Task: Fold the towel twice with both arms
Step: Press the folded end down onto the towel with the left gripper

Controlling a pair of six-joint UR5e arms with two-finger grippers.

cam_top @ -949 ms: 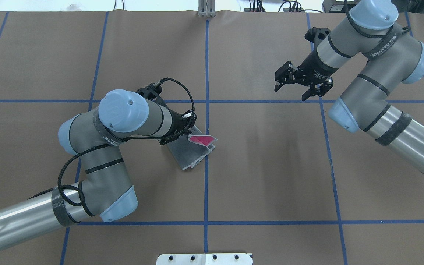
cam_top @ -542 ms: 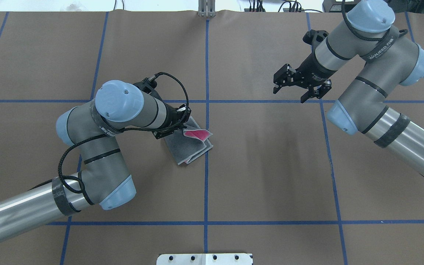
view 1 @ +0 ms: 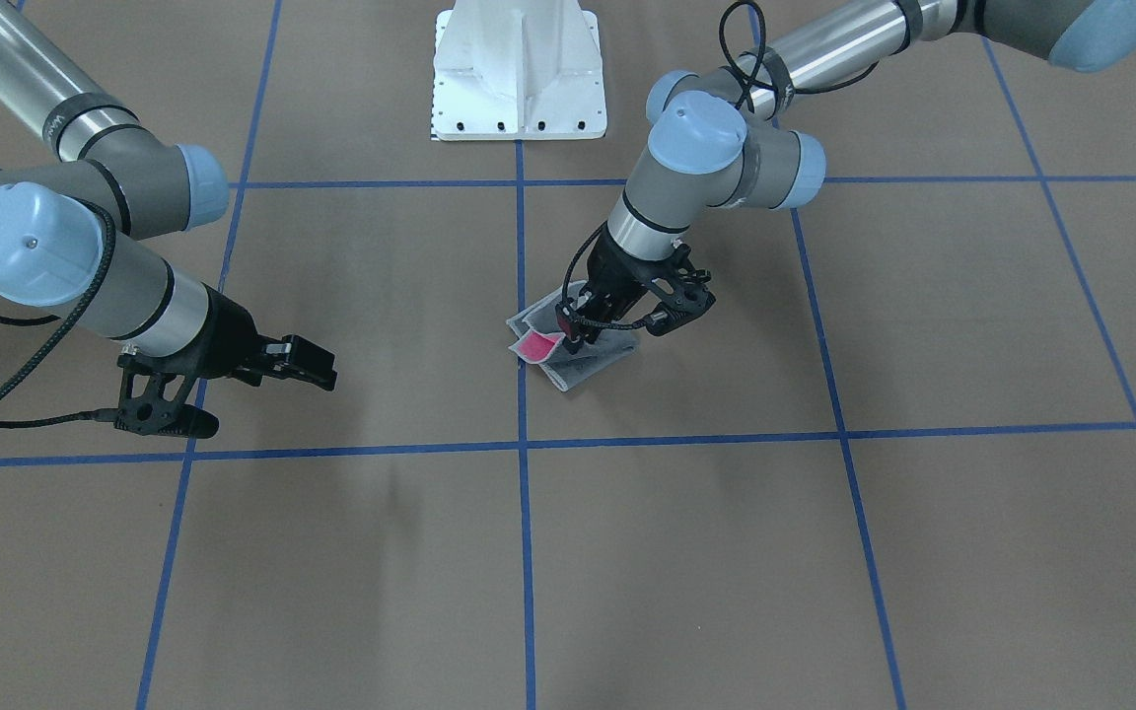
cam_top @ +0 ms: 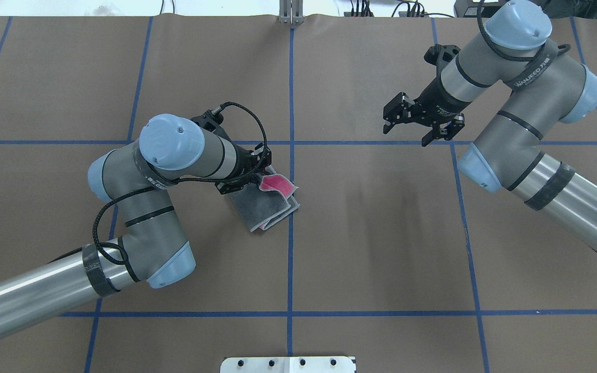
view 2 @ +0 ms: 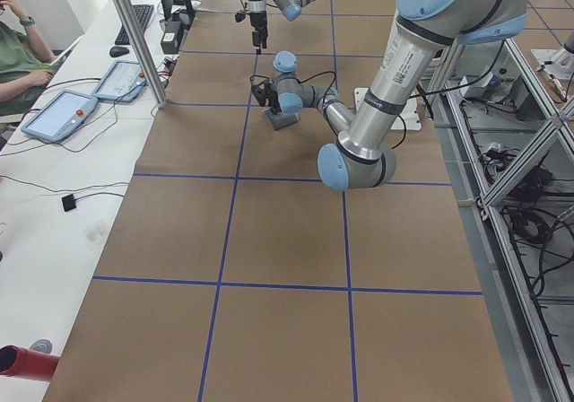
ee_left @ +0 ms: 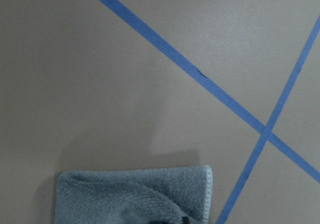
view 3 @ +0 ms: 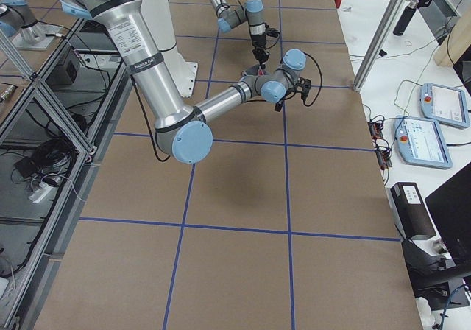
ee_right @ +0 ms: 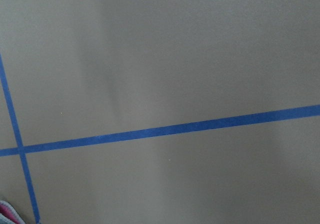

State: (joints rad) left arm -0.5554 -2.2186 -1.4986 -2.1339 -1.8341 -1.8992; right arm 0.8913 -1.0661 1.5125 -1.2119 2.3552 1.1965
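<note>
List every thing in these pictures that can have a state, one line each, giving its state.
towel, folded, dark grey outside, one pink corner turned up
left hand, down on the towel's pink corner; open or shut unclear
right hand, open, empty, far from the towel

Towel [cam_top: 266, 203] on table [cam_top: 381, 233], left arm [cam_top: 174, 150] over it (right arm [cam_top: 506, 72] well apart).

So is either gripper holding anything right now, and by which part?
The left gripper pinches the towel at its lifted corner, where the pink face shows; the right gripper is open and empty.
</note>
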